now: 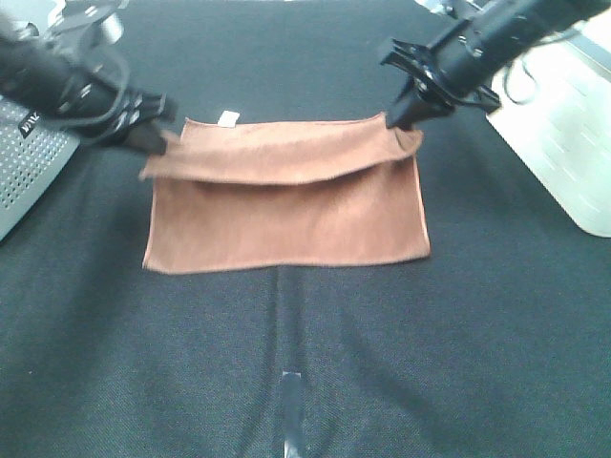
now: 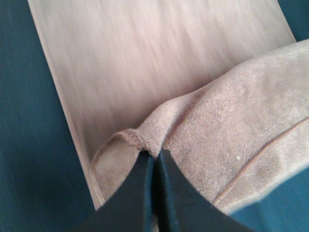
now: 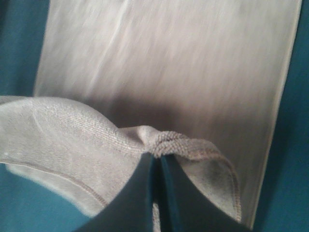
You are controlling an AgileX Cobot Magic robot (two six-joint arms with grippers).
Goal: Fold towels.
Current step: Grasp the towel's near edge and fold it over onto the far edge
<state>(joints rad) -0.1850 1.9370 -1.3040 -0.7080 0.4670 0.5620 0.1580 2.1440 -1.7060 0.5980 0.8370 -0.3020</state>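
The reddish-brown towel (image 1: 286, 215) lies on the dark table, its far edge lifted and folded toward the front, with a small white tag (image 1: 228, 117) at the far edge. My left gripper (image 1: 160, 140) is shut on the towel's far left corner. My right gripper (image 1: 399, 120) is shut on the far right corner. In the left wrist view the shut fingers (image 2: 155, 164) pinch the hemmed corner of the towel (image 2: 145, 72). In the right wrist view the shut fingers (image 3: 157, 164) pinch a bunched corner of the towel (image 3: 169, 63).
A grey perforated device (image 1: 24, 162) sits at the left edge. A white object (image 1: 568, 134) lies at the right edge. A strip of tape (image 1: 291, 405) marks the dark table cloth (image 1: 477, 363) near the front centre.
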